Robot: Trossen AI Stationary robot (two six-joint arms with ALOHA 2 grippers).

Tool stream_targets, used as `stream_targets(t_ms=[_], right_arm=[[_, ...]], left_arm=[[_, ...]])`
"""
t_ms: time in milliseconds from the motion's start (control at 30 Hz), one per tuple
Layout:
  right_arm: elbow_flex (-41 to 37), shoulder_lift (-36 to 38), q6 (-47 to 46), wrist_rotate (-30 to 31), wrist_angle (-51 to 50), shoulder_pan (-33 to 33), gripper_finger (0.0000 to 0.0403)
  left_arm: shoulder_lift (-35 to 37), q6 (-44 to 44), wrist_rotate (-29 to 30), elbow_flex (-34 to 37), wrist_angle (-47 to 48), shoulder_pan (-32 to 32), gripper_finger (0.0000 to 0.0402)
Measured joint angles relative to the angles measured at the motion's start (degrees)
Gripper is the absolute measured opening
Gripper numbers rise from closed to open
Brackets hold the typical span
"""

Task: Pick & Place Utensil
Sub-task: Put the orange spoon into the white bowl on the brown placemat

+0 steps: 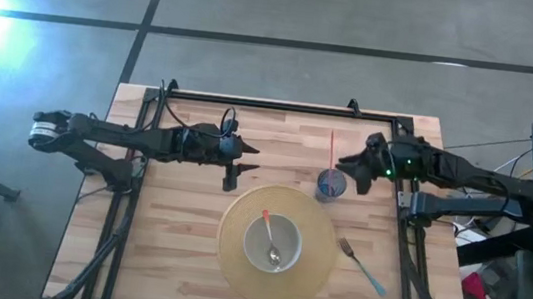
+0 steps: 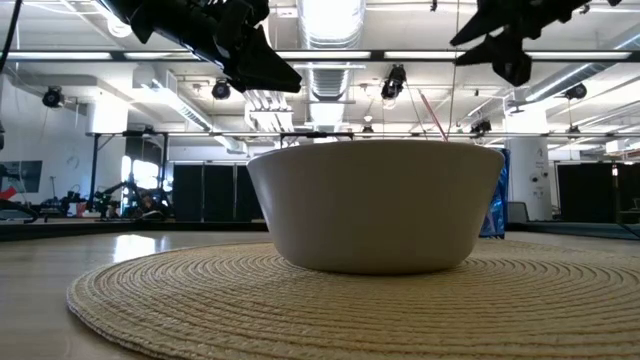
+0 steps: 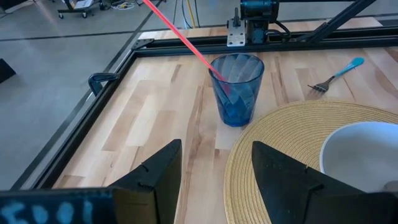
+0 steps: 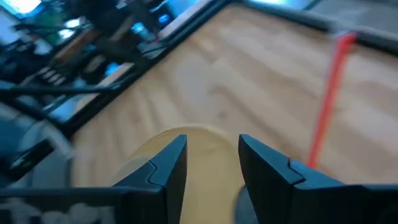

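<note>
Spoon [image 1: 269, 240] lies inside the white bowl [image 1: 272, 243], on the round mat [image 1: 234, 257]. Fork [image 1: 362, 266] lies on the counter [image 1: 177, 230] beside the mat. Right claw [image 1: 349, 169] hangs open near the blue cup [image 1: 331, 185]. Left claw [image 1: 245, 157] waits open and empty.

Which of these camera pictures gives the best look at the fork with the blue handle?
The high view: the fork lies whole on the bare wood, beside the woven mat. The left wrist view shows it too, near the upper right. The low view has the bowl filling its middle and no fork; the right wrist view shows none.
</note>
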State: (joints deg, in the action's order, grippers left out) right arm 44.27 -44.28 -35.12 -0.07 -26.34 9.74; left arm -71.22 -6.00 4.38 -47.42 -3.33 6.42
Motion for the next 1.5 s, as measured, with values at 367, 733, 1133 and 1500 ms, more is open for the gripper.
stream_targets(t_ms=[367,733,1133,1500], right_arm=[[0.02,-3.21,-8.58,1.09,2.59,-17.59,0.0132],[6.4,-11.24,-11.3,7.99,2.25,-30.76,0.0132],[19.46,-22.6,-25.15,9.75,-28.77,-38.13,0.0132],[20.9,-31.07,-36.3,9.17,-35.02,-47.0,0.0124]], left_arm=[[0.0,0.0,0.0,0.0,0.0,0.0,0.0188],[0.0,0.66,0.0,0.0,0.04,0.0,0.0188],[0.0,5.35,-0.19,0.0,4.13,-0.09,0.0188],[0.0,9.67,-0.15,0.0,7.73,-0.92,0.0188]])
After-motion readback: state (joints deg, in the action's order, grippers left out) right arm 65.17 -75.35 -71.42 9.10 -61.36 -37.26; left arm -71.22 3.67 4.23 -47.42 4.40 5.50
